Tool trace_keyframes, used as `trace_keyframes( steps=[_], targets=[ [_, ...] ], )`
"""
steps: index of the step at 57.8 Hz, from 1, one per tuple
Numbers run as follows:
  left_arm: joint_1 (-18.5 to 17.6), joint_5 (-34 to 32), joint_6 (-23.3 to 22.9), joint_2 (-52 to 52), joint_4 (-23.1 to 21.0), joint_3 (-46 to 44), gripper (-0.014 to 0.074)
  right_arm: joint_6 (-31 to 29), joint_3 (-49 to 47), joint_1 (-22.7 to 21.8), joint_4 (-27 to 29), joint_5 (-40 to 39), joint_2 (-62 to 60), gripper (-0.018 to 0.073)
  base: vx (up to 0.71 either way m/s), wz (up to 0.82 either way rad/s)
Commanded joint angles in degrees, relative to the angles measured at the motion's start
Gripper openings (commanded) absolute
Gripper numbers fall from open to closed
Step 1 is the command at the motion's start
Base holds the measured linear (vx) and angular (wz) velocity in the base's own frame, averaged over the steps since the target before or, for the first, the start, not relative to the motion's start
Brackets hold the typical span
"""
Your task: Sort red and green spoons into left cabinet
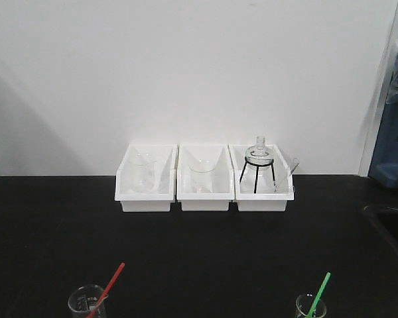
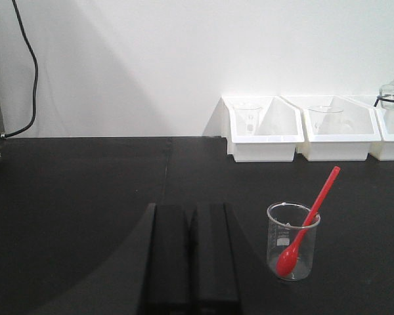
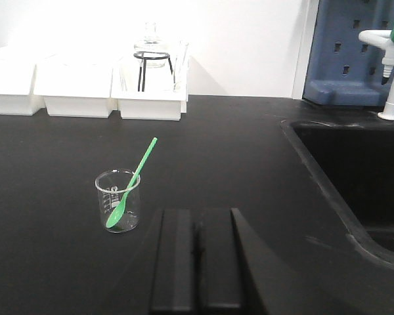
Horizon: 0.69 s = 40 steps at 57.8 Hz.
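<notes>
Left wrist view: left claw (image 2: 192, 262) clenched, its two black fingers pressed flat together with nothing between them, low over the black table (image 2: 79, 190). At 3 o'clock of it, just beside yet apart, a clear beaker (image 2: 276, 243) holding the red spoon (image 2: 310, 222), bowl down on the glass bottom, handle leaning out over the rim toward 1 o'clock. Bare table from 9 round to 12 o'clock (only a black cable (image 2: 27, 59) hanging down the wall at the far 10 o'clock corner).

Right wrist view: right claw (image 3: 198, 262) likewise clenched and gripping nothing. At 10 o'clock of it, near but not touching, a second beaker (image 3: 104, 203) with the green spoon (image 3: 134, 178) inside, bowl down, handle tilted toward 1 o'clock. Open table ahead as far as the white bins (image 3: 79, 105) at 11 o'clock. Tighter room on the other side: the edge of a sink (image 3: 361, 164) running from 1 to 4 o'clock, with a white tap (image 3: 389, 79) and a blue panel (image 3: 345, 52) behind it.

Front view: both spoons at the bottom edge, red at 7 o'clock, green at 5 o'clock, well apart, with broad bare table between them. At 12 o'clock against the wall, the white bins as three side by side, glassware in each, and a flask (image 1: 259, 156) on a black tripod in the rightmost.
</notes>
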Motion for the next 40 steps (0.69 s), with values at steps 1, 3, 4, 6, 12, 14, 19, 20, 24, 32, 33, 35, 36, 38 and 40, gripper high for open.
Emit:
trace_keyframes(
  steps=[1,3,4,6,12,14,19,20,24,32,33,35,36,38,40],
  targets=[
    [-0.17,-4.60,-0.11,-1.30,-0.45,-0.06,-0.0006,-0.19,0.66,-0.20,-0.52,-4.85,-0.80,-0.0009,0.00,0.00],
    [-0.17,-4.60,-0.11,-1.30,-0.45,-0.06,-0.0006,-0.19,0.66,-0.20,-0.52,-4.85,-0.80,-0.0009,0.00,0.00],
    [-0.17,-4.60,-0.11,-1.30,-0.45,-0.06,-0.0006,-0.19,0.66,-0.20,-0.52,-4.85,-0.80,-0.0009,0.00,0.00],
    [-0.17,-4.60,-0.11,-1.30,-0.45,-0.06,-0.0006,-0.19,0.66,-0.20,-0.52,-4.85,-0.80,-0.0009,0.00,0.00],
    [-0.17,-4.60,-0.11,-1.30,-0.45,-0.06,-0.0006,-0.19,0.66,-0.20,-0.52,-4.85,-0.80,-0.0009,0.00,0.00],
    [-0.17,-4.60,-0.11,-1.30,-0.45,-0.06,-0.0006,-0.19,0.66,-0.20,-0.52,-4.85,-0.80,-0.0009,0.00,0.00],
    [-0.17,-4.60,-0.11,-1.30,-0.45,-0.06,-0.0006,-0.19,0.66,-0.20,-0.52,-4.85,-0.80,-0.0009,0.00,0.00],
    [-0.17,-4.60,-0.11,-1.30,-0.45,-0.06,-0.0006,-0.19,0.66,-0.20,-0.52,-4.85,-0.80,-0.0009,0.00,0.00],
    [-0.17,-4.60,-0.11,-1.30,-0.45,-0.06,-0.0006,-0.19,0.66,-0.20,-0.52,-4.85,-0.80,-0.0009,0.00,0.00],
    [-0.17,-4.60,-0.11,-1.30,-0.45,-0.06,-0.0006,-0.17,0.66,-0.20,-0.60,-4.85,-0.80,-0.0009,0.00,0.00],
    [-0.17,-4.60,-0.11,-1.30,-0.45,-0.06,-0.0006,-0.17,0.66,-0.20,-0.60,-4.85,-0.80,-0.0009,0.00,0.00],
    [-0.17,-4.60,-0.11,-1.30,-0.45,-0.06,-0.0006,-0.17,0.66,-0.20,-0.60,-4.85,-0.80,-0.0009,0.00,0.00],
    [-0.17,-4.60,-0.11,-1.30,-0.45,-0.06,-0.0006,-0.17,0.66,-0.20,-0.60,-4.85,-0.80,-0.0009,0.00,0.00],
    [-0.17,-4.92,-0.11,-1.30,-0.45,-0.11,-0.0006,-0.17,0.66,-0.20,-0.60,-4.85,-0.80,-0.0009,0.00,0.00],
    [-0.17,-5.12,-0.11,-1.30,-0.45,-0.11,-0.0006,-0.18,0.66,-0.20,-0.60,-4.90,-0.80,-0.0009,0.00,0.00]
  ],
)
